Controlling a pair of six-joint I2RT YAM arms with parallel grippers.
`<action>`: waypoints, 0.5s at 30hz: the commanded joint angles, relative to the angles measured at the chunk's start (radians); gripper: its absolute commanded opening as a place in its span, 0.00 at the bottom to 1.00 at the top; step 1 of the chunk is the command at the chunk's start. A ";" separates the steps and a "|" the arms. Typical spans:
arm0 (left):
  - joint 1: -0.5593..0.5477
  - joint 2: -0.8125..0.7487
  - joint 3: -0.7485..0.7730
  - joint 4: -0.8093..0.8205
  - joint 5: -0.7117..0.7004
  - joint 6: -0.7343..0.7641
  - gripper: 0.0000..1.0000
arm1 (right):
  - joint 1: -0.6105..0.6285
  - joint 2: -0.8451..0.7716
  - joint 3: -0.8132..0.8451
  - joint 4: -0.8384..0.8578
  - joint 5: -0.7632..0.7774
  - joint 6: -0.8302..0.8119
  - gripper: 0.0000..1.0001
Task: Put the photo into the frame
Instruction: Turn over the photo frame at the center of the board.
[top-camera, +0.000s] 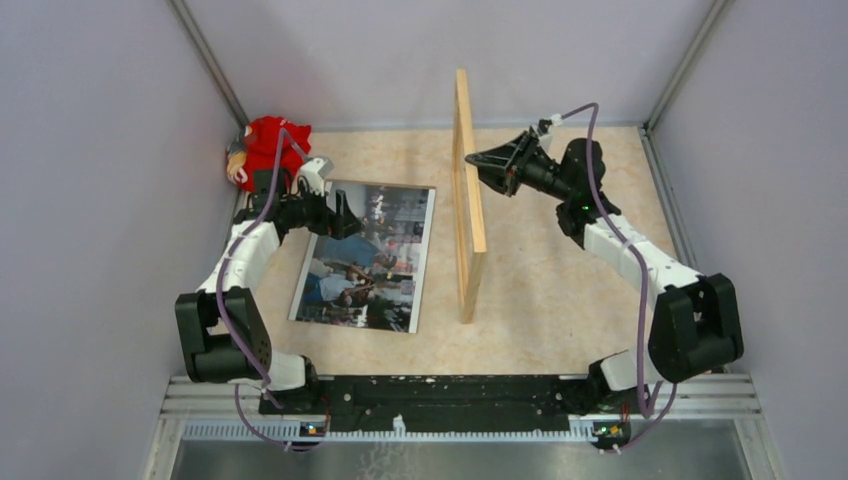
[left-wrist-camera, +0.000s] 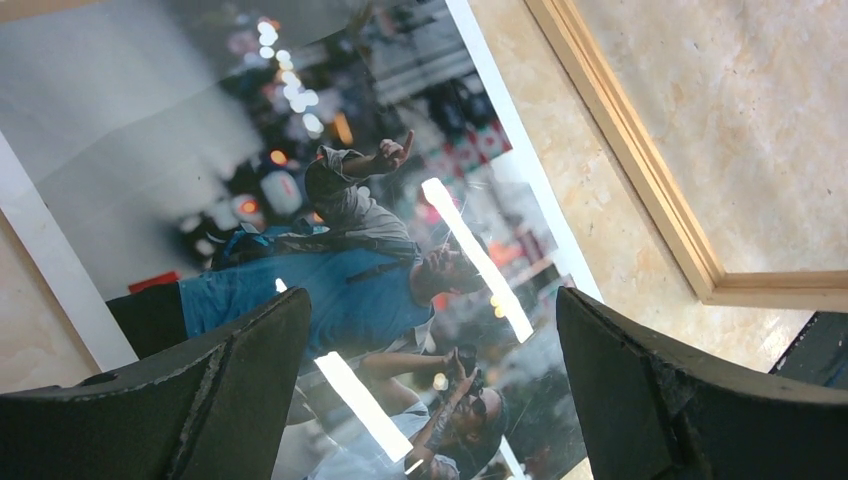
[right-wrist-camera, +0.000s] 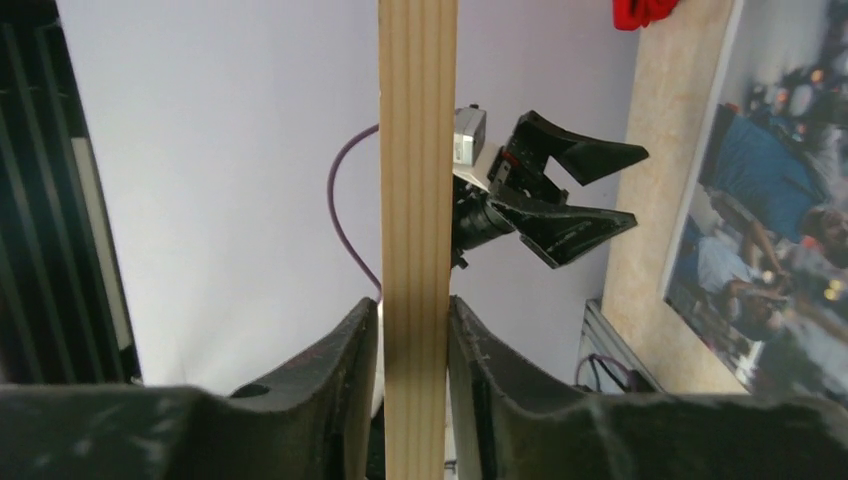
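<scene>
The photo (top-camera: 370, 260), a glossy crowd print with a white border, lies face up on the beige table left of centre. My left gripper (top-camera: 345, 215) hovers open just over its far left part. In the left wrist view its jaws (left-wrist-camera: 430, 340) stand wide apart above the print (left-wrist-camera: 380, 200) with nothing between them. The frame (top-camera: 468, 200), thin light wood, stands upright on its long edge just right of the photo. My right gripper (top-camera: 475, 160) is shut on the frame's upper rail from the right. The right wrist view shows both fingers (right-wrist-camera: 413, 320) flanking the wooden bar (right-wrist-camera: 417, 150).
A red stuffed toy (top-camera: 270, 145) lies in the far left corner, behind the left arm. Grey walls enclose the table on three sides. The bottom corner of the wood frame (left-wrist-camera: 700, 270) rests on the table close to the photo's right edge.
</scene>
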 joint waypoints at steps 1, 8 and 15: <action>-0.008 -0.025 0.027 0.041 0.016 -0.009 0.99 | -0.060 -0.107 -0.008 0.027 -0.048 -0.084 0.34; -0.012 0.004 0.033 0.026 -0.014 -0.008 0.99 | -0.175 -0.154 -0.011 -0.148 -0.122 -0.209 0.44; -0.017 -0.026 -0.003 0.057 -0.017 0.007 0.99 | -0.265 -0.180 -0.009 -0.287 -0.161 -0.299 0.45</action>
